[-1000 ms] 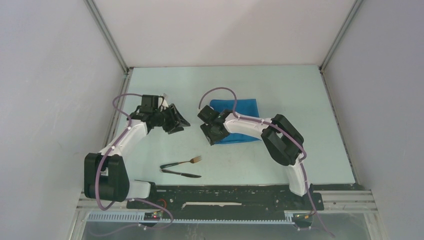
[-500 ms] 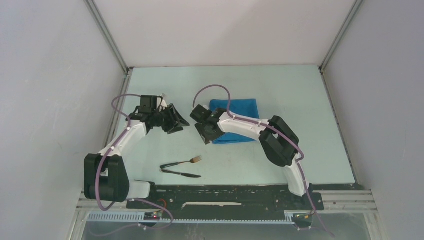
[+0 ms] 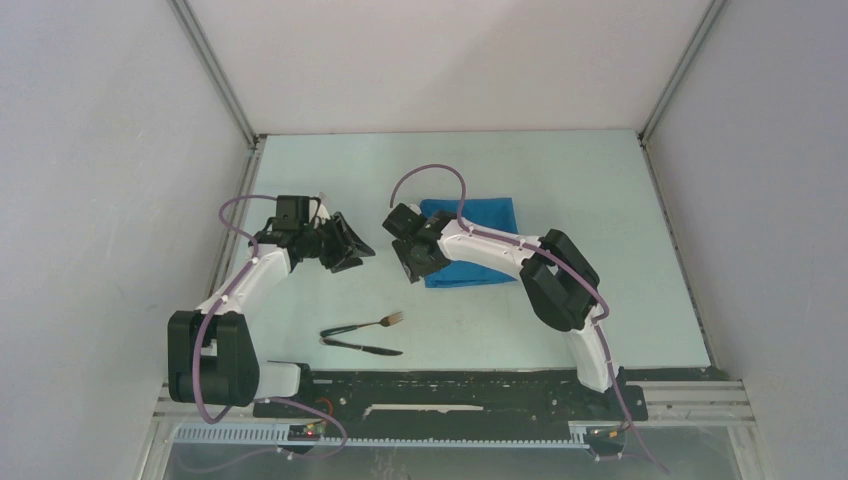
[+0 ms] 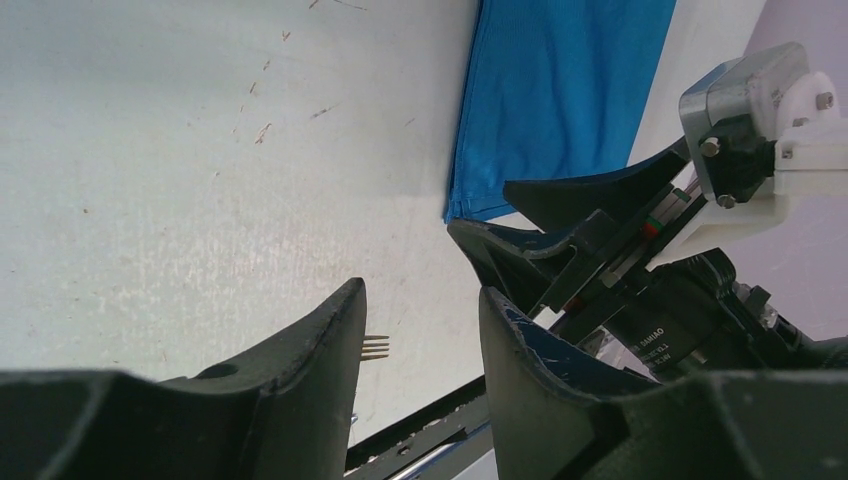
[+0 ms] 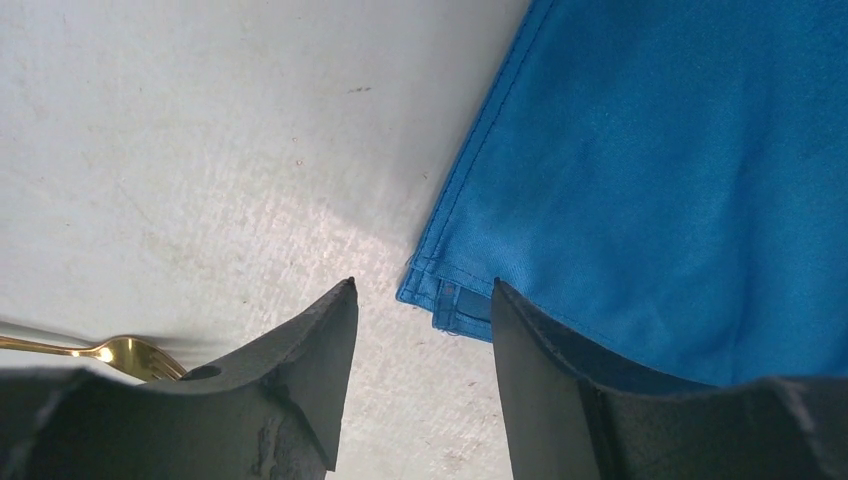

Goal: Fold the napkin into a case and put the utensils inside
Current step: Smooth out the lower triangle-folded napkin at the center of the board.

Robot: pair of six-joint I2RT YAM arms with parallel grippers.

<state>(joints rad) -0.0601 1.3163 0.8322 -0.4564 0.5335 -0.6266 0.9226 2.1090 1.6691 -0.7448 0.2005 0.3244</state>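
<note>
Top view: the napkin (image 3: 490, 216) lies folded into a flat blue rectangle on the counter (image 3: 570, 175), right of centre. The fork (image 3: 385, 321) and knife (image 3: 368, 348) lie on the bare counter nearer the arm bases, well apart from the cloth, with their left ends meeting. The left gripper (image 3: 352, 243) hangs left of the napkin, jaws parted, holding nothing. The right gripper (image 3: 408, 264) sits at the napkin's near-left corner, its arm lying across the cloth.

Left wrist view: between the parted fingers (image 4: 335, 335) we see bare counter, and the fork's tines (image 4: 376, 346) peek out beside one finger. Beyond is the napkin's long edge (image 4: 560, 100) and the right gripper seen from the side, open.

Right wrist view: only here do we see stacked layers at the napkin's corner (image 5: 445, 300). That corner lies in the gap between the open jaws; we cannot tell whether they touch it. The fork head (image 5: 125, 352) shows gold at lower left.
</note>
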